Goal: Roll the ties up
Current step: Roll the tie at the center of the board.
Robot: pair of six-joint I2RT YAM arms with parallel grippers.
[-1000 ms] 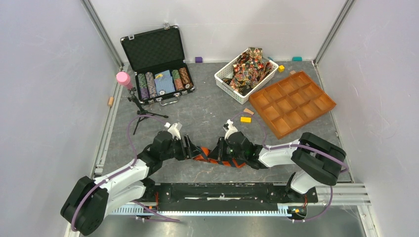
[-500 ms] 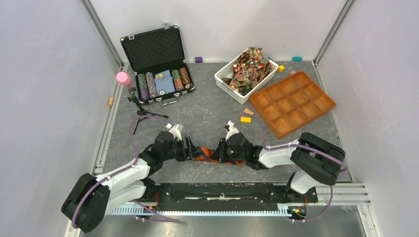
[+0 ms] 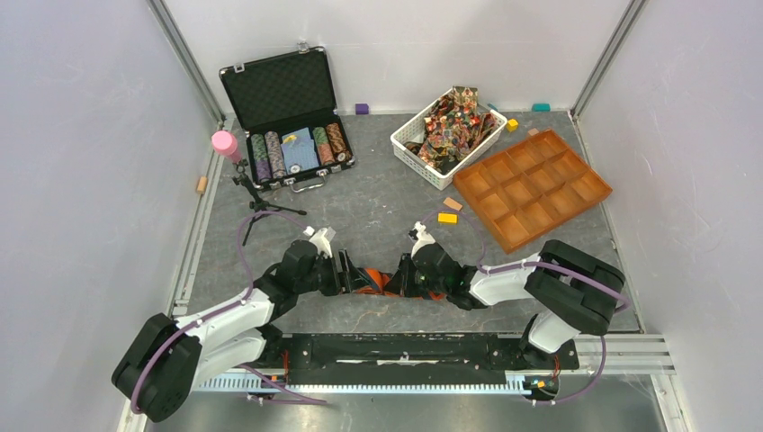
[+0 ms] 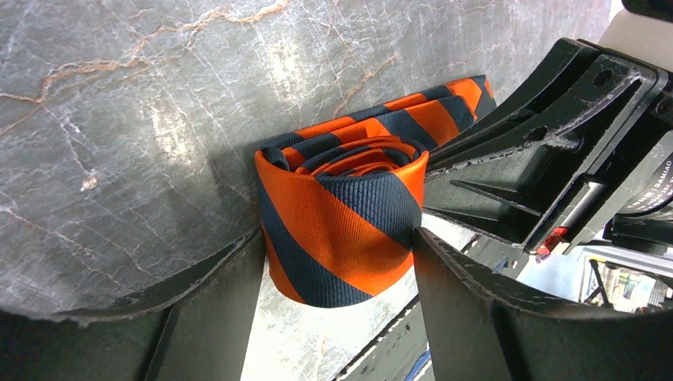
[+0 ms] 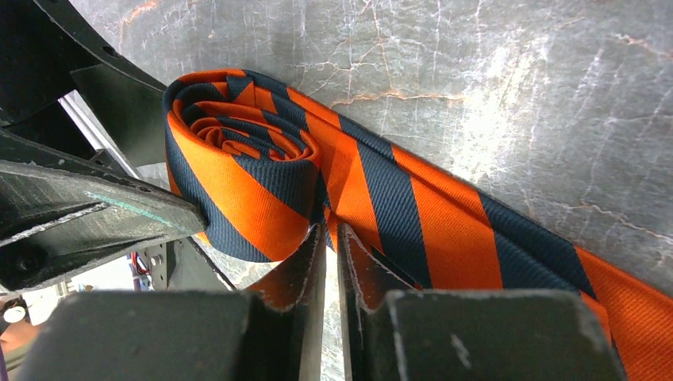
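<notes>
Arms reach inward toward each other, both folded low over the grey marbled table (image 3: 378, 211) near the middle of its near edge, wrists almost level with the surface and grippers facing one another. Between them lies the orange-and-navy striped tie (image 5: 444, 230), its end wound into a tight coil standing on edge, with the unrolled length running flat along the table under the right arm. The left gripper (image 4: 337, 238) has its jaws spread wide, one finger on each side of the coil; the fabric meets both fingers, but whether they press it cannot be told. The right gripper (image 5: 330, 238) is nearly closed, its fingertips pinching a thin layer of the tie just where the flat part leaves the coil. From above, the two grippers cover most of the tie, leaving only a sliver of orange showing, and the flat tail is cut off at the right wrist view's edge. Well apart, toward the far right corner, patterned ties (image 3: 454, 117) fill a white basket (image 3: 407, 144) beside an orange compartment tray (image 3: 531, 189).
</notes>
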